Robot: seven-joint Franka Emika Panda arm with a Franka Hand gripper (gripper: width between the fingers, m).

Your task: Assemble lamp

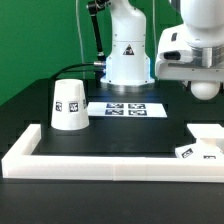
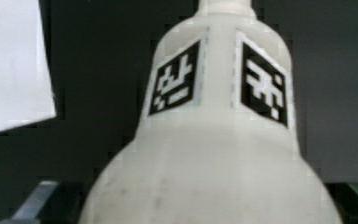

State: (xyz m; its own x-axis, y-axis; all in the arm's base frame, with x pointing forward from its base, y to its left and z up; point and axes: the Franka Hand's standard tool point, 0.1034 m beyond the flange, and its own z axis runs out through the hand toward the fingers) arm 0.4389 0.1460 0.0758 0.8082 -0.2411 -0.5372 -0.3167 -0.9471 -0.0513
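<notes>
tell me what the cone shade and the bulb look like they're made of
cone shade: probably matte white plastic. The surface is an even, dull white with no glare or grain.
bulb: apparently the same white plastic, smooth with only a faint soft sheen. Whether it is moulded or printed can't be told.

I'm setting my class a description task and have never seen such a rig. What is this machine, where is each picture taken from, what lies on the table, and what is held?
It is a white robot arm with a two-finger gripper. One picture looks on from outside; the other comes from a camera on the arm's wrist. On the black table are a white tapered plastic cone shade, a low angular white base block, a flat white marker board and a long white border rail. The gripper holds a small round white plastic bulb above the table; the wrist view shows it close up.
</notes>
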